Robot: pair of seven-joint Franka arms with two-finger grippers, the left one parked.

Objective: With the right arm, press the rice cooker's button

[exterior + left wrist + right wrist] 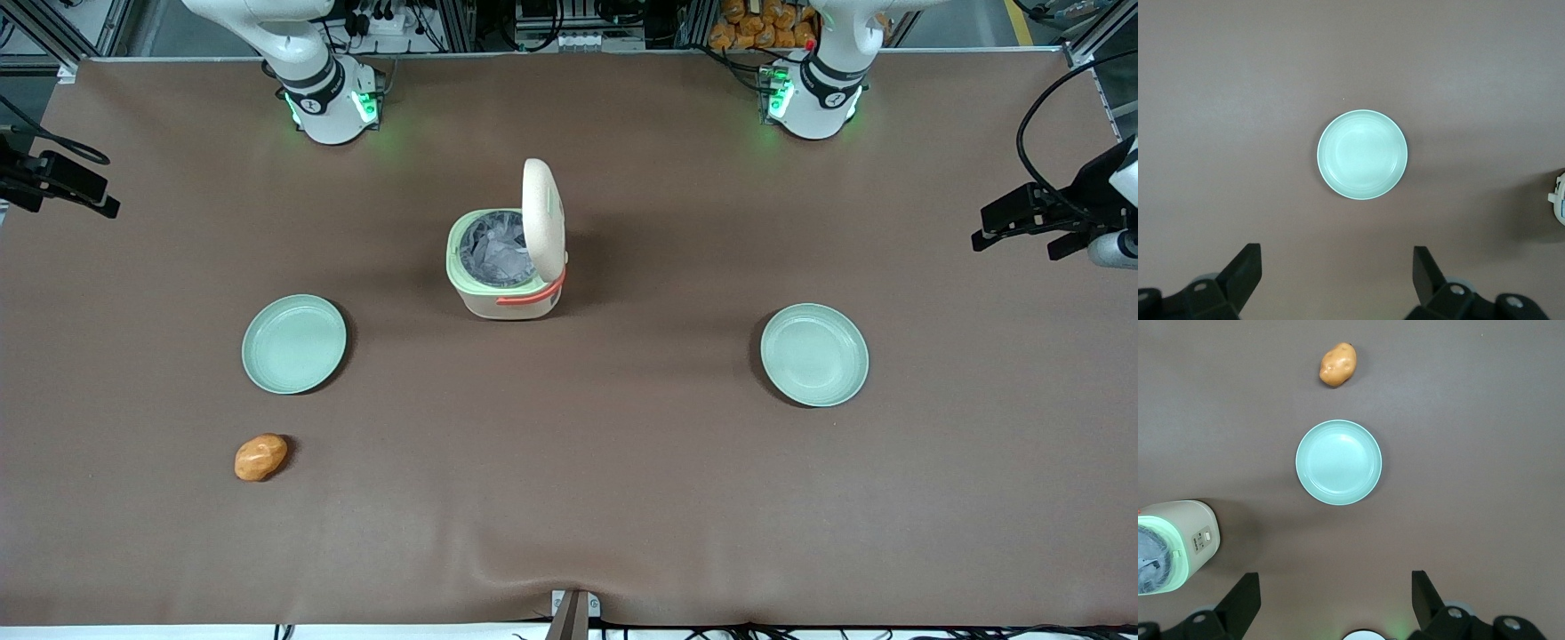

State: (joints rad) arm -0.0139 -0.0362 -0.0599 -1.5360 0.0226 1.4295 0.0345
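Note:
The rice cooker [507,267] stands in the middle of the brown table. Its cream lid [543,218] is swung up and stands upright, so the pale green rim and the crumpled grey lining inside show. The orange-red band runs along its front. The cooker also shows in the right wrist view [1175,547], with a small panel on its side. The button is on that panel. My right gripper [96,197] hangs high at the working arm's end of the table, well away from the cooker. Its fingers [1241,600] are spread wide and empty.
A pale green plate [294,344] lies nearer the front camera than the cooker, toward the working arm's end, well out in front of my gripper [1338,461]. A potato [260,457] lies nearer still [1338,365]. A second plate [814,355] lies toward the parked arm's end [1363,155].

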